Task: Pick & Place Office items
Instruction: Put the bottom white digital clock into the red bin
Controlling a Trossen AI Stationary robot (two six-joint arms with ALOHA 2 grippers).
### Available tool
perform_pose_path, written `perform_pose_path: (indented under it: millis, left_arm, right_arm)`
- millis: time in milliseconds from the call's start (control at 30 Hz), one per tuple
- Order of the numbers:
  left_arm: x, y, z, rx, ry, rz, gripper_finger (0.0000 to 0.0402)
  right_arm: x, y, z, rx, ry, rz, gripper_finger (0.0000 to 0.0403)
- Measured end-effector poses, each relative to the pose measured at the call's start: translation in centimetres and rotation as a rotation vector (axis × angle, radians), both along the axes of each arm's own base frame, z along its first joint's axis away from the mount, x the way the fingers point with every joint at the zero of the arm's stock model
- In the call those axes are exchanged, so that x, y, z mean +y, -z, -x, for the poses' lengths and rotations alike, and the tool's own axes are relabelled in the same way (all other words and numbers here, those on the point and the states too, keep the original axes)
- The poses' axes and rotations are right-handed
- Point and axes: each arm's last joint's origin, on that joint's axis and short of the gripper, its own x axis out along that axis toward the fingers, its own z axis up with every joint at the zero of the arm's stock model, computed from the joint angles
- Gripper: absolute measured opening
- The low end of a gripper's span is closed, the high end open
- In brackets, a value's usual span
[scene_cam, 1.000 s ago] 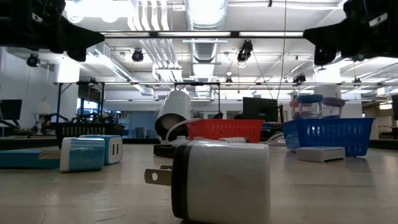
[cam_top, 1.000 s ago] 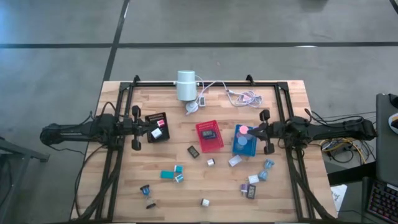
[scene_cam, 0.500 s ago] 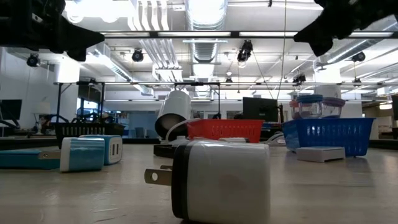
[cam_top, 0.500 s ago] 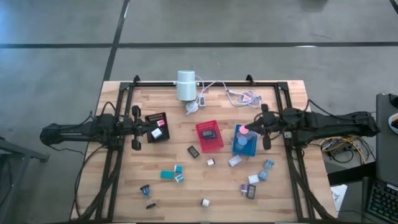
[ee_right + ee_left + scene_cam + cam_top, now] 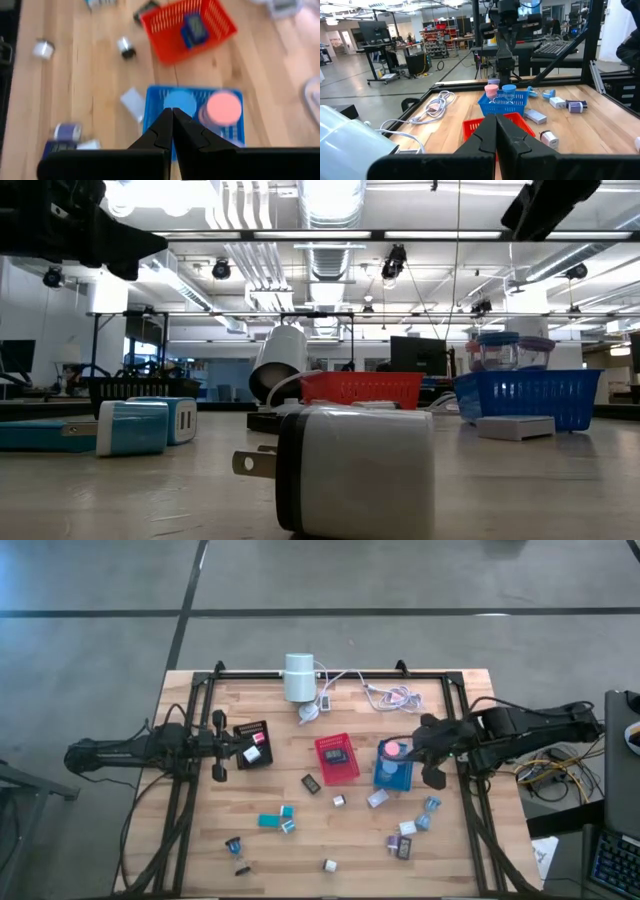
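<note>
The office items lie scattered over the wooden table: teal blocks (image 5: pixel 268 820), a black block (image 5: pixel 311 783), a white block (image 5: pixel 377 798), and small clips and blocks (image 5: pixel 404 843) at the front right. A pink-capped (image 5: pixel 393 749) and a blue-capped sand timer stand in the blue tray (image 5: pixel 392 778). My right gripper (image 5: pixel 408 748) hangs shut just above that tray, holding nothing. At the black tray (image 5: pixel 252 732), which holds small white and pink pieces, my left gripper (image 5: pixel 243 748) is shut and holds nothing. A dark item (image 5: pixel 337 753) lies in the red tray (image 5: pixel 337 768).
A white cylinder (image 5: pixel 298 677) with cables (image 5: pixel 395 696) stands at the back of the table. In the low view a white plug block (image 5: pixel 350 470) sits close in front, with teal blocks (image 5: pixel 140 427) to its left. Black frame rails (image 5: pixel 180 820) run along both sides.
The right arm has lifted and bent, tipping its shut gripper down over the blue tray and still showing at the top right of the low view. The left arm has not moved.
</note>
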Motion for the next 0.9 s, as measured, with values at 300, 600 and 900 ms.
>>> perform_pose_path:
  millis: [300,600,900]
  left_arm:
    - [0.0,0.0,0.0,0.000,-0.001,0.004,0.0005]
    - [0.0,0.1,0.0,0.017,0.001,-0.034,0.0005]
    - [0.0,0.2,0.0,0.021,-0.001,-0.003,0.0005]
  right_arm:
    - [1.5,-1.7,-0.1,0.241,-0.013,-0.009,0.0008]
    - [3.1,0.3,-0.1,0.365,-0.084,-0.140,0.0009]
    - [3.9,3.5,0.3,0.471,0.011,-0.193,0.0064]
